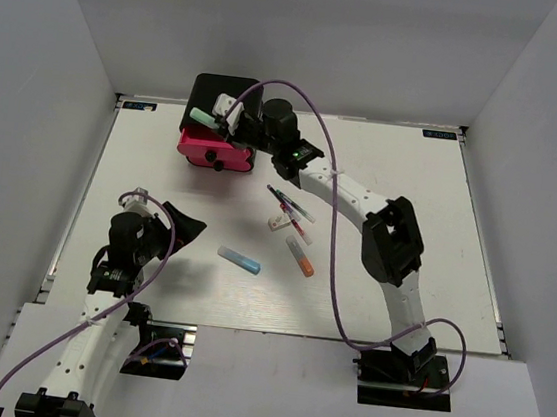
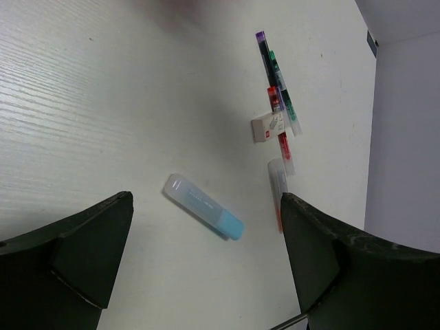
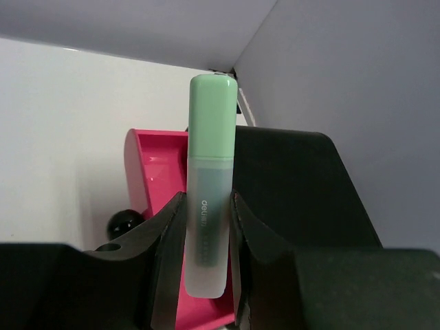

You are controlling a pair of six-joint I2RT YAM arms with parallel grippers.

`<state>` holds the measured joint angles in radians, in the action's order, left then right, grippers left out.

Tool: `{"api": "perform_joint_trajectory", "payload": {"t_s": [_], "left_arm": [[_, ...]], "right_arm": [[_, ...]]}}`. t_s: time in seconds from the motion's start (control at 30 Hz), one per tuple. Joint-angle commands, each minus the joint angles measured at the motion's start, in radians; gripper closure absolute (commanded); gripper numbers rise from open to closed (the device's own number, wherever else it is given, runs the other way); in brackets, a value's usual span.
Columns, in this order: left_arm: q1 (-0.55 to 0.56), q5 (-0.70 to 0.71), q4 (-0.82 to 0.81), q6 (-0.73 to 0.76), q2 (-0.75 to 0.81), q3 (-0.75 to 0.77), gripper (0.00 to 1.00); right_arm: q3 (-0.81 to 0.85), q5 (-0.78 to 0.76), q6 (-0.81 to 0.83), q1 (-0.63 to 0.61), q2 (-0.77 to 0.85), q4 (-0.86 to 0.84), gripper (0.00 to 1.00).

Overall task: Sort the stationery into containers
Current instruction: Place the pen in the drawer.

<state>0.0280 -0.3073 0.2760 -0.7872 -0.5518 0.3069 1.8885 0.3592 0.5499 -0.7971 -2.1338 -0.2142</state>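
While the left hand [image 1: 181, 230] hangs low over the near-left part of the tabletop [image 1: 419, 214], its fingers spread wide with nothing between them, the right hand [image 3: 206, 220] at the far edge is clamped on a frosted tube with a mint-green cap [image 3: 212, 130]. It holds the tube over the pulled-out pink drawer [image 1: 203, 150] of the black cabinet [image 1: 209, 90]. Further right on the tabletop lies a light-blue tube [image 1: 239, 258]. Beyond it a small white block [image 1: 278, 223] sits just beside a cluster of thin pens [image 1: 291, 206], with an orange-ended marker [image 1: 299, 258] close to their near ends.
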Motion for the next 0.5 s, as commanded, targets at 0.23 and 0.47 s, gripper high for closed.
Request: {"api": "perform_joint_trajectory", "payload": {"t_s": [0.23,0.47], "left_arm": [[-0.005,-0.024,-0.038,-0.004,-0.029,-0.005,0.02],[-0.005,-0.033,-0.07,-0.004,-0.06,-0.005,0.02]], "right_arm": [[0.083,0.004,-0.044,0.012,-0.1,-0.145,1.0],[0.06,0.001,-0.041,0.024,-0.083,-0.143,0.71]]}}
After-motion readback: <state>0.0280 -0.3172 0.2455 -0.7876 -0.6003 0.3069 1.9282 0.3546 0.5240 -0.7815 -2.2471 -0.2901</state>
